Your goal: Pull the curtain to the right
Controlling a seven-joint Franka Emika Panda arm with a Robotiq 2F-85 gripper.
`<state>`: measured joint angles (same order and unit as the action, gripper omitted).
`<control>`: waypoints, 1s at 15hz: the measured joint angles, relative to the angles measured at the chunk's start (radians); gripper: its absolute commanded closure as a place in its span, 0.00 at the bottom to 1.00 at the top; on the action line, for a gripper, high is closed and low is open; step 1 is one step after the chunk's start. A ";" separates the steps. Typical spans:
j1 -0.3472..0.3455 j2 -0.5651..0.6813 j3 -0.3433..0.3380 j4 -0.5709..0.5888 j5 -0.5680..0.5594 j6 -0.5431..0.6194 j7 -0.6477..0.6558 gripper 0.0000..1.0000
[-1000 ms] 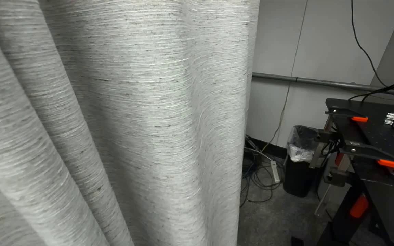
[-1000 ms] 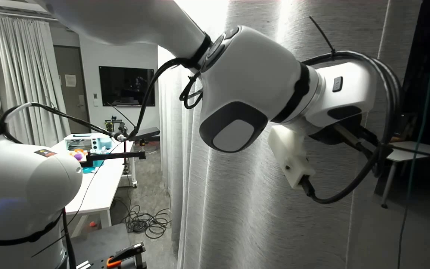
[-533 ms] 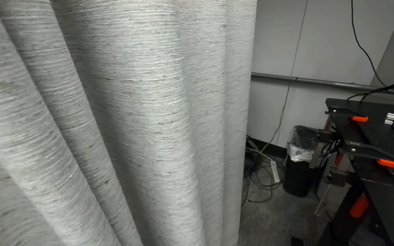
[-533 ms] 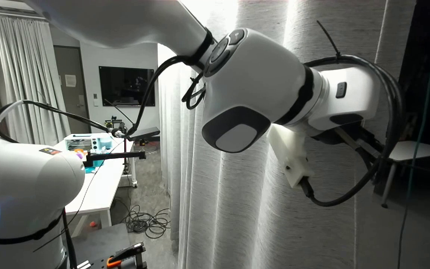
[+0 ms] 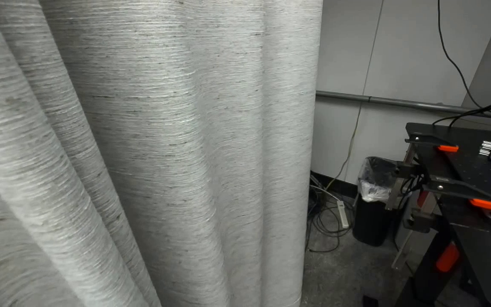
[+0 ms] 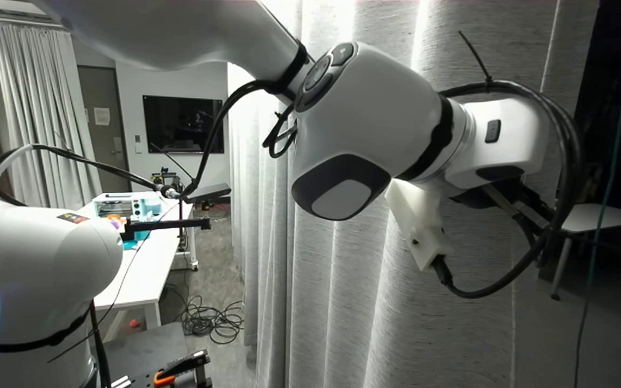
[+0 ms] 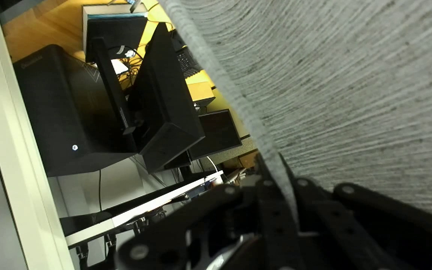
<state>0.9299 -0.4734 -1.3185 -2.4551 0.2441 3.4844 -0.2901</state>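
Note:
The curtain (image 5: 211,140) is a large grey-white drape with vertical folds and fills most of an exterior view. It also hangs behind the arm in an exterior view (image 6: 353,280). In the wrist view the curtain (image 7: 351,93) fills the upper right, and its edge runs down between the two black fingers. My gripper (image 7: 275,165) is closed on that edge, with a finger on either side. In an exterior view the gripper's dark body shows at the arm's end, and its fingertips are hidden behind the wrist and cables. The gripper is not visible in the curtain-filled exterior view.
A black table (image 5: 475,238) with orange-tipped clamps stands beside a black waste bin (image 5: 373,217). Cables (image 6: 208,320) lie on the floor near a white table (image 6: 149,264). A white-topped table (image 6: 607,218) stands at right. The wrist view shows a monitor (image 7: 163,108).
The arm's wrist has shifted slightly right and down in an exterior view, then stayed nearly still. The curtain's folds have shifted, with another fold showing near its right edge. The gripper stays at the curtain.

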 measured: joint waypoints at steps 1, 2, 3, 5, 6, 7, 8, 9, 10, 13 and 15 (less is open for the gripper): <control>0.000 0.000 0.000 0.000 0.000 0.000 0.000 0.98; 0.000 0.000 0.000 0.000 0.000 0.000 0.000 0.98; 0.000 0.000 0.000 0.000 0.000 0.000 0.000 0.98; 0.000 0.000 0.000 0.000 0.000 0.000 0.000 0.98; 0.000 0.000 0.000 0.000 0.000 0.000 0.000 0.98; 0.000 0.000 0.000 0.000 0.000 0.000 0.000 0.98; 0.000 0.000 0.000 0.000 0.000 0.000 0.000 0.98; 0.000 0.000 0.000 0.000 0.000 0.000 0.000 0.98; 0.000 0.000 0.000 0.000 0.000 0.000 0.000 0.73; -0.001 0.002 0.007 0.007 -0.001 0.010 0.000 0.58; -0.001 0.005 0.007 0.001 -0.001 0.010 -0.002 0.42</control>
<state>0.9286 -0.4687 -1.3113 -2.4541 0.2435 3.4945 -0.2920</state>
